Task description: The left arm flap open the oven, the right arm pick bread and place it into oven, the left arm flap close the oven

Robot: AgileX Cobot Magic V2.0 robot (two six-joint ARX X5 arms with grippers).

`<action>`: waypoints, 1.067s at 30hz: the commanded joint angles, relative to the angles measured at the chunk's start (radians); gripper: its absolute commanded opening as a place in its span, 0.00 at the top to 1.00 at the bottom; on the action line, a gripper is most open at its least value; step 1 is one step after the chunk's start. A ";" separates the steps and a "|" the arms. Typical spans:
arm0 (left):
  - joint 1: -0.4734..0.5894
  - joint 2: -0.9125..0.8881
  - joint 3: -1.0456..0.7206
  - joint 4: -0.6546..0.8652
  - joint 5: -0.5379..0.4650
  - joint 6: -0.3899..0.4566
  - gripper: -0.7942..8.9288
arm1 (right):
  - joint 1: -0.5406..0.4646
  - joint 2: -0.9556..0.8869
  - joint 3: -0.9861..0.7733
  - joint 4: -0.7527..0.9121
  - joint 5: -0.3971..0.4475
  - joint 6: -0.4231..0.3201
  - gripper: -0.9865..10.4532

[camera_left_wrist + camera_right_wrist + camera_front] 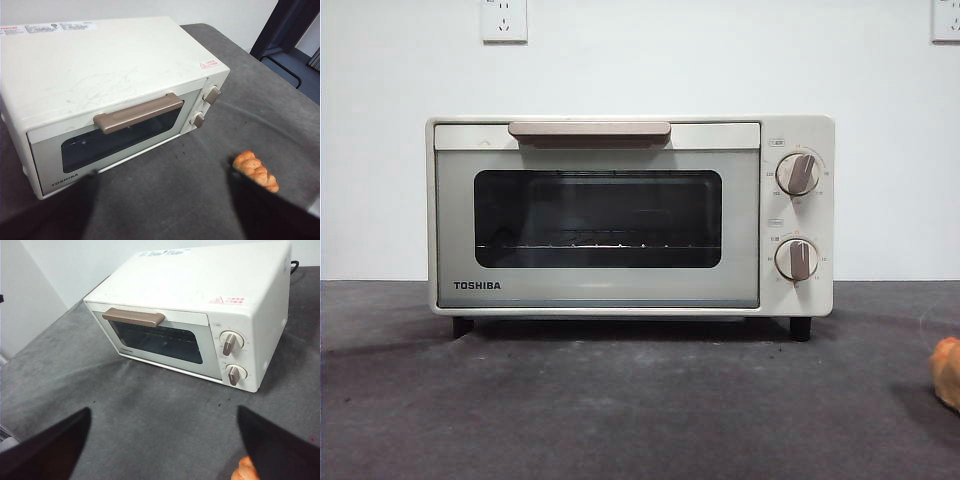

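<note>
I keep both tools spread apart and high, left tool [160, 210] facing the shut TOSHIBA toaster oven's [100, 75] handle [137, 113], right tool [162, 450] above the bread [246, 470]

Oven [630, 215] stands mid-worktop [620, 410], door shut, handle [589, 129] across door top unobstructed. Worktop in front of oven open for claw approach. Only obstacle: bread [948, 372] at front right, well apart from oven. Space above oven open.

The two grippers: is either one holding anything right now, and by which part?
Nothing is held. Both the left gripper and the right gripper are open and hang above the table, apart from the oven and the bread.
</note>
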 commanded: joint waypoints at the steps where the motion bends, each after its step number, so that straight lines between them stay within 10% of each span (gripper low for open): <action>1: -0.004 0.005 0.021 0.011 0.001 0.018 0.39 | 0.001 0.004 0.015 0.003 0.005 -0.002 0.46; 16: -0.004 0.005 0.021 0.012 0.002 -0.008 0.40 | 0.002 0.105 0.013 -0.075 0.014 0.098 0.46; 32: -0.004 0.011 0.021 0.011 0.002 -0.007 0.40 | 0.136 0.452 -0.148 -0.076 0.311 0.124 0.46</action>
